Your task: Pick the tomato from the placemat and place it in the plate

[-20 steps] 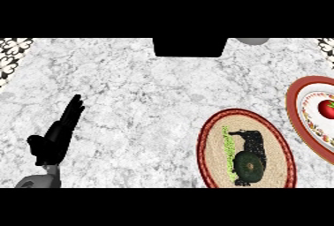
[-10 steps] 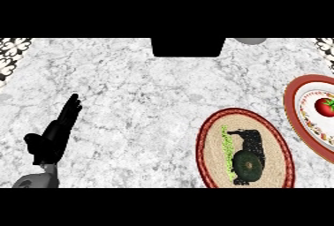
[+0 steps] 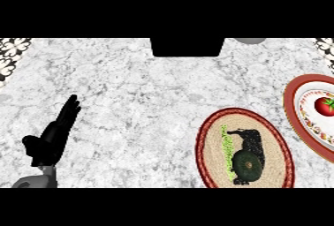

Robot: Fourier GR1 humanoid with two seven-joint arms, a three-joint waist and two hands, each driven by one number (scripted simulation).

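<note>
Nothing's really shifted since before: tomato [image 3: 325, 106] sits in the plate [image 3: 295, 115] beside the placemat [image 3: 277, 145]. Left hand [image 3: 52, 137] rests with fingers straight; right is out of view. Only risk: a bump rolling it off.

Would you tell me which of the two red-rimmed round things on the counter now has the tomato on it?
The plate at the right edge holds the tomato. The woven placemat nearer the middle bears a round, dark green object over its dark picture.
</note>
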